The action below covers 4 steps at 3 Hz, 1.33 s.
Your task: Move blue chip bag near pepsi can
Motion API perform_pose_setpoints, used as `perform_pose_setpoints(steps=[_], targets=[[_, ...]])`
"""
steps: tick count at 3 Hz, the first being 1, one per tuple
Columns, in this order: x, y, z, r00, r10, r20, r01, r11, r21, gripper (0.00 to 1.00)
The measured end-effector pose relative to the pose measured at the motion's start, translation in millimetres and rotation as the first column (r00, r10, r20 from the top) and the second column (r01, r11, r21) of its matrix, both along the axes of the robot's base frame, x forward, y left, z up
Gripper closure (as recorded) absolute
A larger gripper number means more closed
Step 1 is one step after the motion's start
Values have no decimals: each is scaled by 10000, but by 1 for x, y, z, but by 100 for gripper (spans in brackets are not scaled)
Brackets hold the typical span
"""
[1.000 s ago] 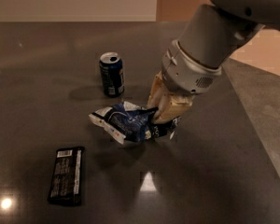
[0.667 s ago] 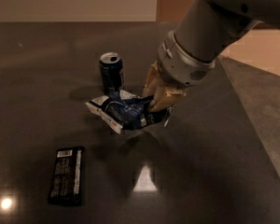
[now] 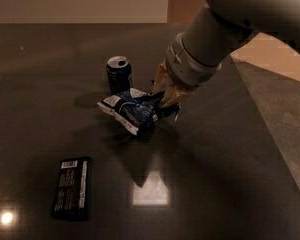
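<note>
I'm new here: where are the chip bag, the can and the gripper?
blue chip bag (image 3: 134,112), camera view, crumpled middle.
pepsi can (image 3: 119,79), camera view, blue side.
gripper (image 3: 165,103), camera view, fingertips on bag's right end.

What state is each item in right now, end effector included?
end effector: shut on the right end of the blue chip bag
blue chip bag: crumpled, held, just in front of the pepsi can
pepsi can: upright on the table
black bar: lying flat, apart from the rest
</note>
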State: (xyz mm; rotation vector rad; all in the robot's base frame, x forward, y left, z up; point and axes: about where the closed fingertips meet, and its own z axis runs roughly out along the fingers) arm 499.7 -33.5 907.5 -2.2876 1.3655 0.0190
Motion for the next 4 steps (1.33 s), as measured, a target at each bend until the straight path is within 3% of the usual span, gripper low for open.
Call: perform_pose_setpoints(steps=[2, 3, 4], targets=[[38, -6, -16, 9974, 359, 619, -333, 9985, -430, 36], [37, -5, -15, 9973, 375, 626, -348, 9984, -441, 12], [37, -5, -15, 9972, 390, 635, -362, 9983, -451, 0]])
